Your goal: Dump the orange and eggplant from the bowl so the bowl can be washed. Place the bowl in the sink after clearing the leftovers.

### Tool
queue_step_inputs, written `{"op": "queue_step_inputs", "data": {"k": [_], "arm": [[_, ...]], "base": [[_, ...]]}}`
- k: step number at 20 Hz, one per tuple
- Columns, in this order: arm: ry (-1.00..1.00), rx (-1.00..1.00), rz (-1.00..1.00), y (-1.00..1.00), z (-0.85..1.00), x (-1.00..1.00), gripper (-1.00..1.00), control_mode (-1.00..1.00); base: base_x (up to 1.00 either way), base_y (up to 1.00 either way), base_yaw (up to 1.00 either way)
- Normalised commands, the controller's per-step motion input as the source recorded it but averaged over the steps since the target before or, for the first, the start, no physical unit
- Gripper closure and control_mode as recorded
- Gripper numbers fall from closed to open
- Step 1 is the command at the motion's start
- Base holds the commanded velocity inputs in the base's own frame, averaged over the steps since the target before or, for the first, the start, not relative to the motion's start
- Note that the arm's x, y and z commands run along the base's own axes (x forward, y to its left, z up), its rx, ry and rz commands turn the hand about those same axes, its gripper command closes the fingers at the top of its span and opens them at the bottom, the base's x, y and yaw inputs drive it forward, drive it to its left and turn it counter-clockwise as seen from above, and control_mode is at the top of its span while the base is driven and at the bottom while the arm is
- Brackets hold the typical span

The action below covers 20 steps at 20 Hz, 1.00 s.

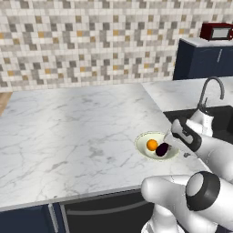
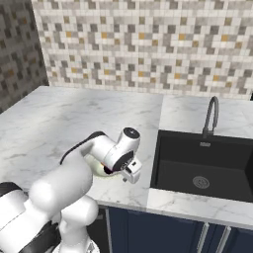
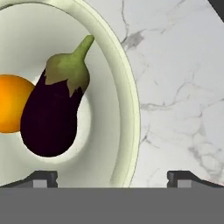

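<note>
Hand view: claw spread wide over bowl rim, gripping nothing.

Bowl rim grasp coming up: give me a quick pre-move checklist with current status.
1. Gripper open: ok.
2. Bowl rim lies between the fingertips: ok.
3. Orange and eggplant inside the bowl, not yet dumped: ok.
4. Bowl sits flat on the counter, near its front edge: ok.
5. Sink basin free to receive the bowl: ok.
6. Fingertip height relative to the rim: cannot tell.
</note>
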Motion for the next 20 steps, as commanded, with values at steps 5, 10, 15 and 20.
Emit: {"op": "queue_step_inputs", "data": {"k": [5,10,15,20], "arm": [[0.0,0.01,0.0,0.02,-0.48,0.1,-1.0,-1.0],[0.0,0.0,0.0,0.0,-0.13,0.01,1.0,-1.0],[0.0,0.0,0.0,0.0,0.0,0.0,1.0,-1.0],[-0.14,0.01,-0.03,0.0,0.74,-0.04,1.0,-1.0]], "base": [[0.0,0.0,0.0],[0.0,0.0,0.0],[0.0,0.0,0.0],[0.0,0.0,0.0]]}}
